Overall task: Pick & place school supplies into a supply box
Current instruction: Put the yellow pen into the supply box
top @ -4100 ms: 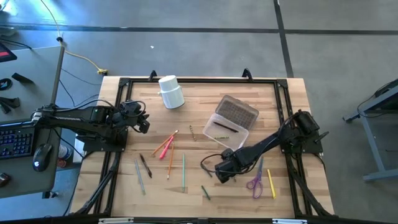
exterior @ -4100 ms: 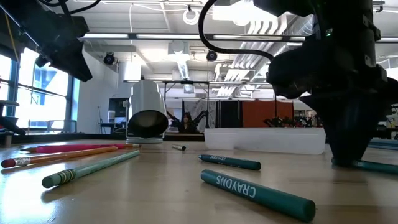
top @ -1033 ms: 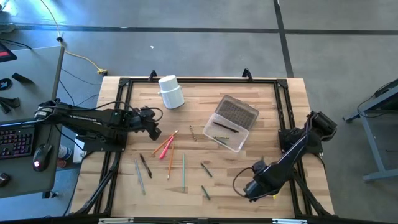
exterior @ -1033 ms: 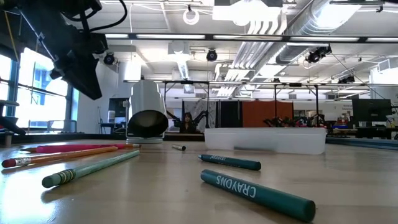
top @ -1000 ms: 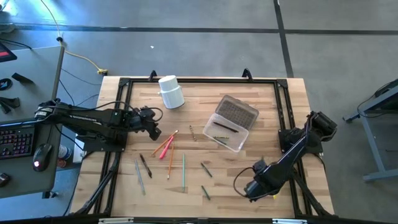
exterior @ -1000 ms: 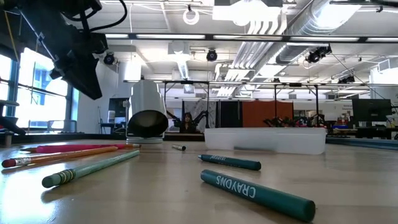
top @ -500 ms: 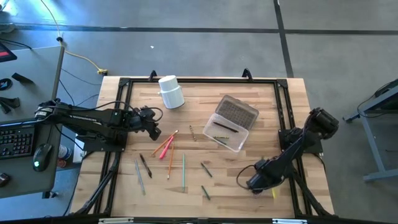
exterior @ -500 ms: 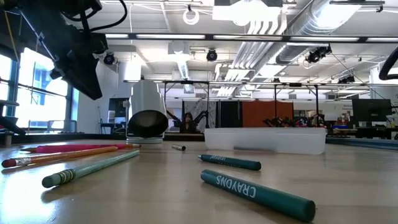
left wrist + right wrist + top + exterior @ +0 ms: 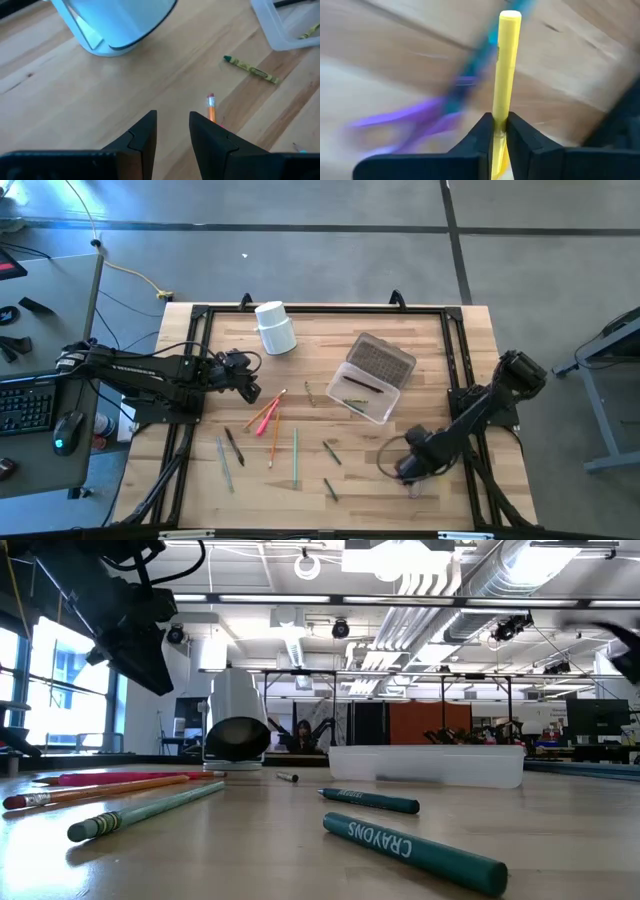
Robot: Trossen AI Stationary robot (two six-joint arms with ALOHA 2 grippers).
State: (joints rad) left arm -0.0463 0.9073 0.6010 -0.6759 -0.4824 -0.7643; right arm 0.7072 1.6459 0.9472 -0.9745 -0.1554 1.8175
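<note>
The clear supply box [image 9: 372, 378] stands right of the table's middle with a pen or two inside. Pencils and crayons [image 9: 268, 420] lie loose on the wood left of it and toward the near edge. My right gripper [image 9: 499, 132] is near the front right of the table [image 9: 410, 465], shut on a yellow marker [image 9: 504, 65]. Purple scissors [image 9: 410, 120] and a teal pen [image 9: 480, 65] lie blurred beneath it. My left gripper [image 9: 172, 135] hangs open above the table's left side [image 9: 245, 387], near an orange pencil's eraser end [image 9: 211, 104]. My right gripper pinches the yellow marker's shaft [image 9: 498, 117] between its two fingers. The fingers come from above, pointing down, and lie across the marker. One end [image 9: 510, 16] sticks out beyond them. Whether the marker is clear of the table, I cannot tell.
A white cup [image 9: 275, 328] lies on its side at the far left of the table. A black frame [image 9: 195, 315] runs along the table's edges. Two teal crayons [image 9: 415, 850] lie near the front edge. Bare wood shows between the box and the right gripper.
My right gripper has gone well to the right and a little toward the table's near edge. The yellow marker that lay on the wood beside it no longer shows there in the high view.
</note>
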